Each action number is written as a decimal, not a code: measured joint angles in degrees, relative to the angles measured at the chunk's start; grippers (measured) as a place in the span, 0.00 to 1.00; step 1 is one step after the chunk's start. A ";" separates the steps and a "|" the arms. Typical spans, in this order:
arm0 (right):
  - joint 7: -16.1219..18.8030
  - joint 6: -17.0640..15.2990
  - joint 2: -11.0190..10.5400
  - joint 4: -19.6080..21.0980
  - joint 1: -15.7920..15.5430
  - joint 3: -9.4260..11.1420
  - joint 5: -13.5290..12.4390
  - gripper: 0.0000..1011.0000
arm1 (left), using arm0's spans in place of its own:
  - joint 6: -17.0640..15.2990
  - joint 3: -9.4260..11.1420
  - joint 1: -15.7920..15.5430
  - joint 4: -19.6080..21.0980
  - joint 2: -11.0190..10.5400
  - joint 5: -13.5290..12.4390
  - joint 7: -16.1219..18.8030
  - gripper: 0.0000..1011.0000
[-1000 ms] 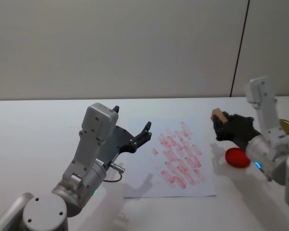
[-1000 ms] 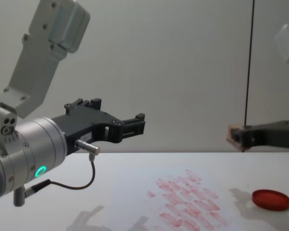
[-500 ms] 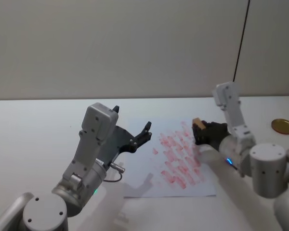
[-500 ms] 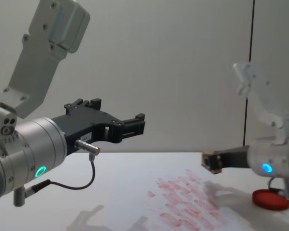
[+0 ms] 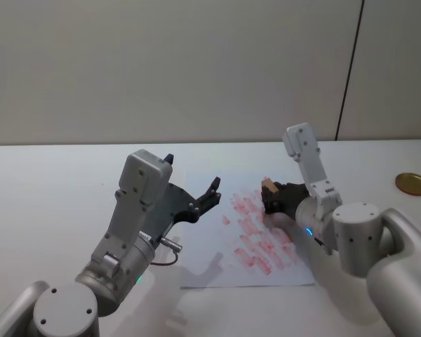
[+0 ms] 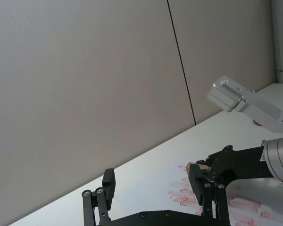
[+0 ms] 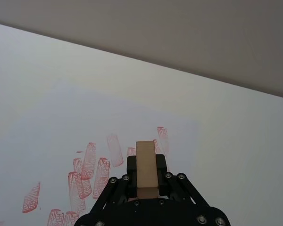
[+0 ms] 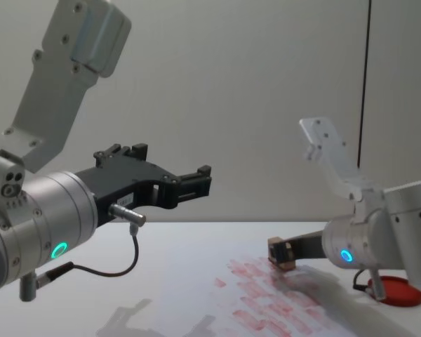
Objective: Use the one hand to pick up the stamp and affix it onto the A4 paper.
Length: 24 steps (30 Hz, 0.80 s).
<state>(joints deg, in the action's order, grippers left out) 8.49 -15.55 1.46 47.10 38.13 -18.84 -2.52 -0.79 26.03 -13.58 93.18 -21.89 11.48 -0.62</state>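
1. stamp [image 7: 146, 155]: tan wood block pinched betw the 2 fingers of right gripper [image 7: 146, 165]. Jaws closed narrow on its sides, front part of block sticks out past the tips, prob so the printing end is free to meet the sheet
2. head view: stamp sits over upper-mid part of the A4 paper [image 5: 214, 270], at top edge of the cluster of red marks [image 5: 263, 242]. Chest view: low, close to sheet, contact y/n can't tell
3. block looks tilted, not square to paper. Judgmt: needs levelling + push down for a clean print. Step = lining up/lowering to stamp; pickup done, print pending
4. bare white lies above/left of the marks, likely why the arm reaches to that edge
5. left gripper [image 6: 151, 175] idle, held up above table near paper's left edge, jaws wide apart, nothing in them
6. red ink pad [image 8: 389, 289] on table right of paper, just by R arm; gold disc [image 5: 412, 184] far right
7. surface: plain white table [image 5: 56, 182]. Paper lies loose, could shift or lift w/ the stamp. Room: blank grey-beige wall [image 5: 161, 70] w/ dark vertical seam [image 5: 349, 70]
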 joint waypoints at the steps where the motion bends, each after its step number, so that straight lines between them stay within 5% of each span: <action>1: -0.07 0.00 0.16 -0.57 0.29 -0.04 0.03 0.22 | 0.00 0.00 0.00 0.00 0.00 0.00 0.00 0.98; 24: -1.21 -1.11 2.48 -10.21 5.16 -0.02 0.18 0.22 | 0.00 0.00 0.00 0.00 0.00 0.00 0.00 0.98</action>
<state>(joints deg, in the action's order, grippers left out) 7.28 -16.66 3.94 36.89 43.29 -18.86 -2.34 -0.79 26.02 -13.59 93.18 -21.89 11.48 -0.62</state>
